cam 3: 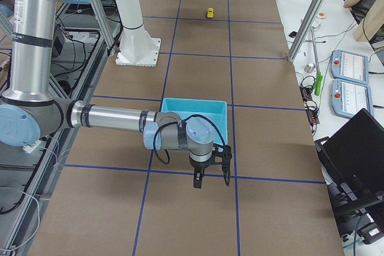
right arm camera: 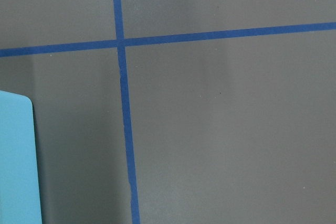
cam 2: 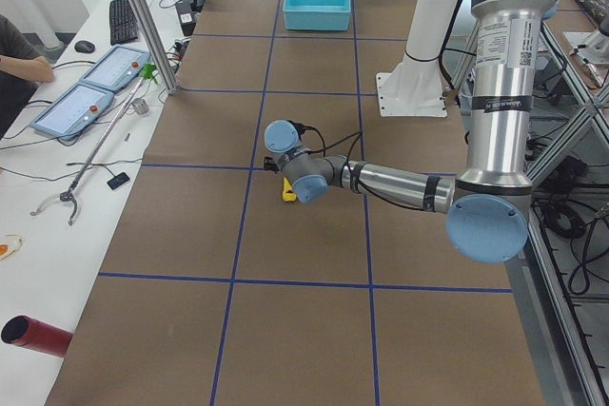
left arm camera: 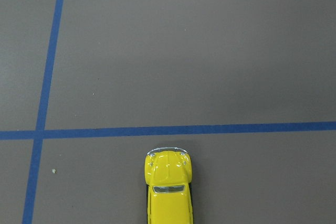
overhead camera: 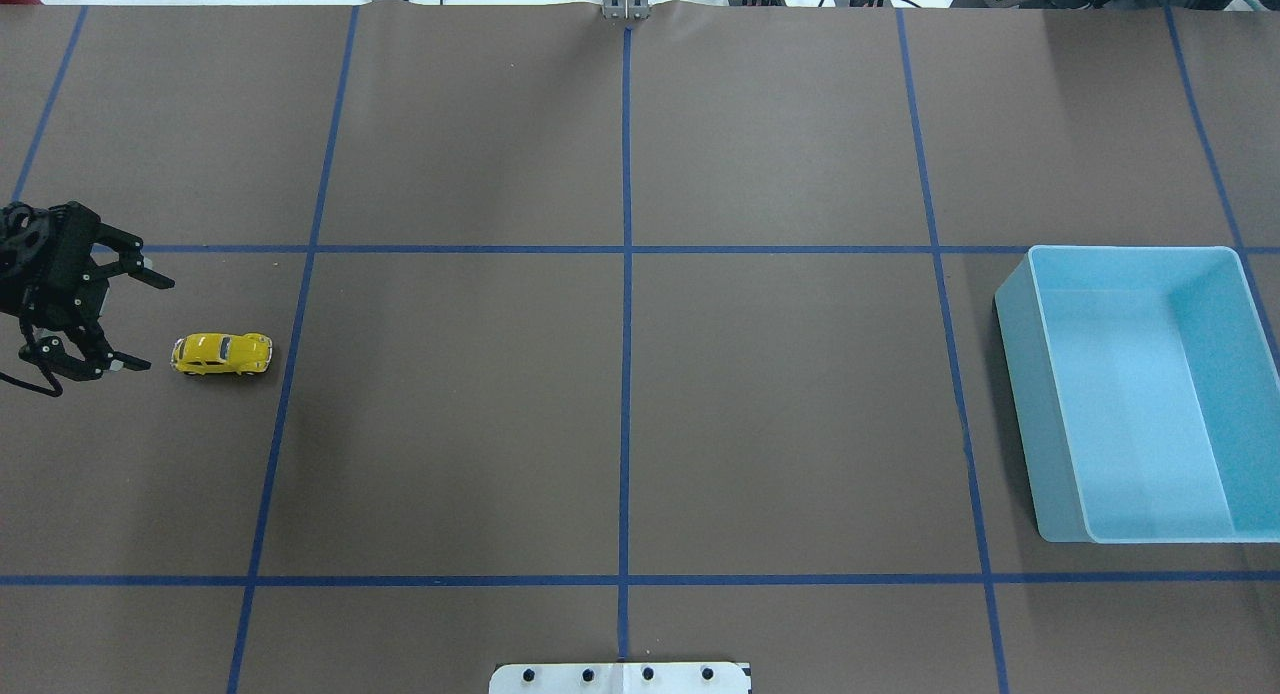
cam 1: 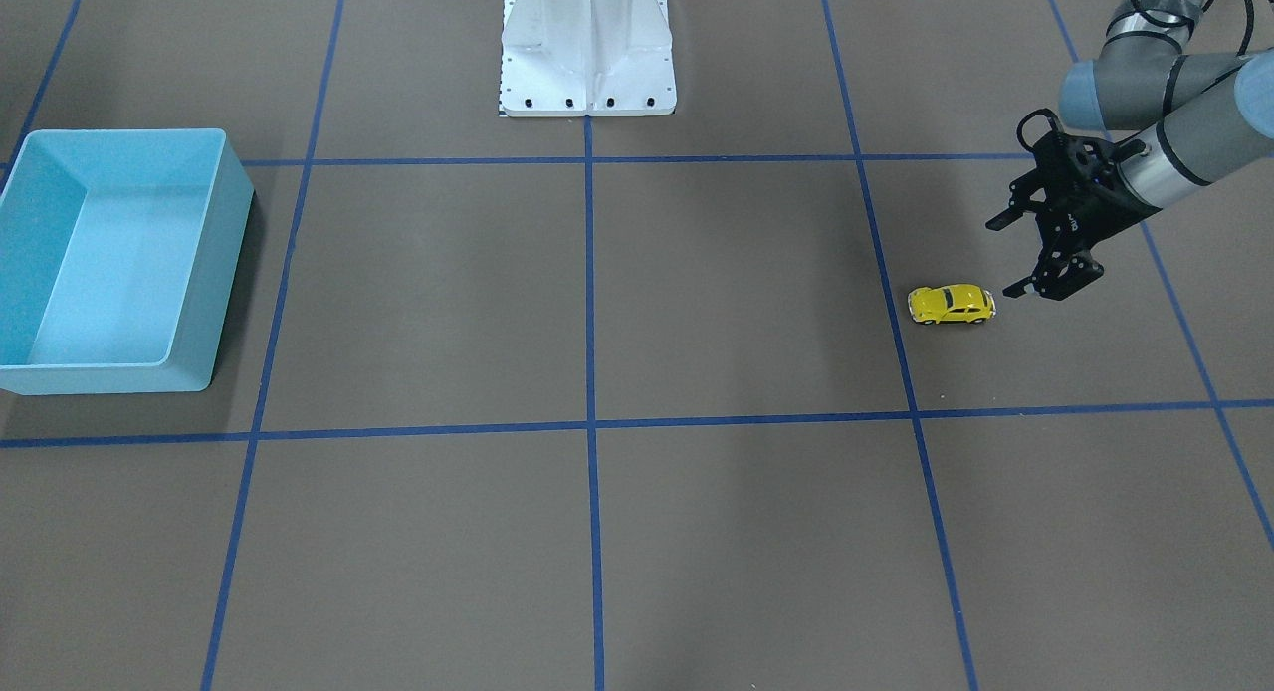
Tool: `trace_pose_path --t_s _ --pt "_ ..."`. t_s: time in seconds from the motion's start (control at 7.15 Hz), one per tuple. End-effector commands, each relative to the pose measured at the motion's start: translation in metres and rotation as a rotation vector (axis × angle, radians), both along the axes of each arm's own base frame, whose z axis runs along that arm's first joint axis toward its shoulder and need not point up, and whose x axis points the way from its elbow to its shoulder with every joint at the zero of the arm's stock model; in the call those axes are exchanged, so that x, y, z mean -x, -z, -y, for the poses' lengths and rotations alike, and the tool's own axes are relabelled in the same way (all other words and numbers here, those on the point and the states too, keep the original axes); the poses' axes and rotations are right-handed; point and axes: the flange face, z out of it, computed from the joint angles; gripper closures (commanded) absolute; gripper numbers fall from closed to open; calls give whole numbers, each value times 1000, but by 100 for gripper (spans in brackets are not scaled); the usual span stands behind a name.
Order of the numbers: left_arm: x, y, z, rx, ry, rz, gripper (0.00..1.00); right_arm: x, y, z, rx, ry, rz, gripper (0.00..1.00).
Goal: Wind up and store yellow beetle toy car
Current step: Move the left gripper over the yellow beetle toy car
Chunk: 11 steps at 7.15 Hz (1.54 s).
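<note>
The yellow beetle toy car (cam 1: 952, 304) stands on its wheels on the brown table, on my left side (overhead camera: 221, 354). My left gripper (cam 1: 1007, 257) is open and empty, just behind the car's end, its jaws spread wide and a small gap short of it (overhead camera: 150, 324). The left wrist view shows the car (left arm camera: 169, 187) at the bottom edge. The light blue bin (overhead camera: 1020, 394) sits empty at the far right. My right gripper (cam 3: 211, 183) hangs beside the bin (cam 3: 195, 105); it is open. The bin's corner (right arm camera: 18, 161) shows in the right wrist view.
The white robot base (cam 1: 587, 64) stands at the table's middle on the robot's side. Blue tape lines (overhead camera: 626, 274) divide the brown mat into squares. Control tablets (cam 3: 351, 64) and a person's desk lie past the table's far edge.
</note>
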Motion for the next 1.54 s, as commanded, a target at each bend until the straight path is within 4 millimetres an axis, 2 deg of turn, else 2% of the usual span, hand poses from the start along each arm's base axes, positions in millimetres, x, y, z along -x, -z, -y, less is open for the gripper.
trace_pose_path --t_s 0.0,0.42,0.56,0.98,1.12,1.4 --pt "-9 -1 10 86 -2 62 1 0 -1 -1 1 1 -3 0" --pt "-21 -9 27 156 7 110 1 0 -2 -1 4 0 -3 0" --pt "-21 -14 32 125 48 146 1 0 -2 -1 4 0 -3 0" --pt "-38 -28 25 64 30 121 1 0 -2 -1 3 0 -3 0" --pt "-61 -23 14 11 12 125 1 0 -2 -1 4 0 -5 0" --pt "-69 -29 6 -14 6 127 1 0 -2 -1 4 0 -5 0"
